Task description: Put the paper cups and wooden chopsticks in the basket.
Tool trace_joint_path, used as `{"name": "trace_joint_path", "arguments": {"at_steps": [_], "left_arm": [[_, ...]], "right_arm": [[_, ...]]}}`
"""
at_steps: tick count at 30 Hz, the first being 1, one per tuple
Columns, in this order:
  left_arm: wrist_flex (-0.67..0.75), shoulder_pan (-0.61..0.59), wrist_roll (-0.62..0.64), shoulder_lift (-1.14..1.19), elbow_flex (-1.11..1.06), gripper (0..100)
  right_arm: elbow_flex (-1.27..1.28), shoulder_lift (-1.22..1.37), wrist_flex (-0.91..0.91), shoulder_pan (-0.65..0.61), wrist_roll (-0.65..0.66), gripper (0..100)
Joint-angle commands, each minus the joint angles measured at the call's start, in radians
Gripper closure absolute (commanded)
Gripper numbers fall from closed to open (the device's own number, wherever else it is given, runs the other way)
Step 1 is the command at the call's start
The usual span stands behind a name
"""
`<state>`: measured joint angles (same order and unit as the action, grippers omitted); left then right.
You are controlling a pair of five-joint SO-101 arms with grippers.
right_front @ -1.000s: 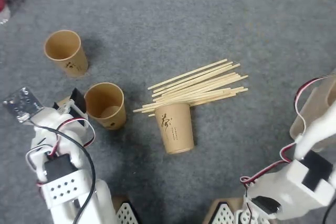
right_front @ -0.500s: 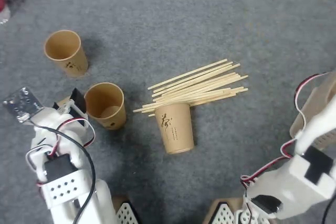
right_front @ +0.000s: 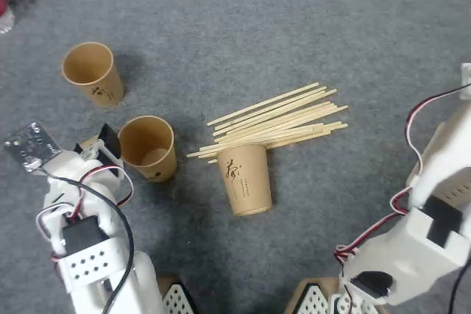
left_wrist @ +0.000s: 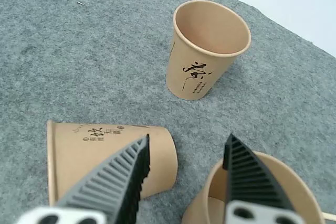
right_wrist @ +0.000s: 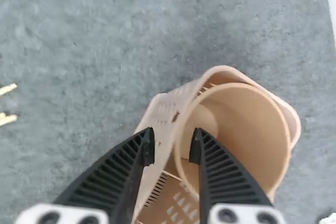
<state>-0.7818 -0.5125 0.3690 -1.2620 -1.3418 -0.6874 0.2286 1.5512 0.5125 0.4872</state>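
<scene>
Overhead, the chopsticks were seen lying in a loose bundle on the grey carpet. The middle cup was set against the bundle's near side, its wide end towards the sticks and no opening shown. Whether it stood upside down or lay on its side could not be told. Two cups were found upright: the far cup, well apart from the sticks, and the near cup just beside the left arm.

The left gripper was held wide apart and empty above the carpet. The tipped cup, lying on its side, was seen under one finger, and the near cup's rim under the other.

The right gripper was poised over the basket, its jaws parted by a narrow gap with the basket's wall seen between them. Nothing was seen clasped. One more cup, the basket cup, was lodged inside the basket, mouth upward.
</scene>
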Motion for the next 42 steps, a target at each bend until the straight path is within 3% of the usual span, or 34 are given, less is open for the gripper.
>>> {"name": "trace_joint_path", "arguments": {"at_steps": [1,11,15,28,42], "left_arm": [[0.021,0.009,0.005,-0.014,0.005,78],[0.021,0.008,0.005,-0.014,0.008,78],[0.021,0.008,0.005,-0.014,0.008,78],[0.021,0.008,0.005,-0.014,0.007,78],[0.021,0.008,0.005,-0.014,0.008,78]], "right_arm": [[-0.017,0.021,-0.001,-0.018,-0.032,87.2],[-0.037,0.12,-0.005,0.012,-0.026,87.7],[-0.038,0.17,0.002,-0.038,0.018,99.8],[-0.054,0.13,0.105,-0.214,0.021,99.1],[-0.054,0.056,0.148,-0.311,-0.222,99.1]]}}
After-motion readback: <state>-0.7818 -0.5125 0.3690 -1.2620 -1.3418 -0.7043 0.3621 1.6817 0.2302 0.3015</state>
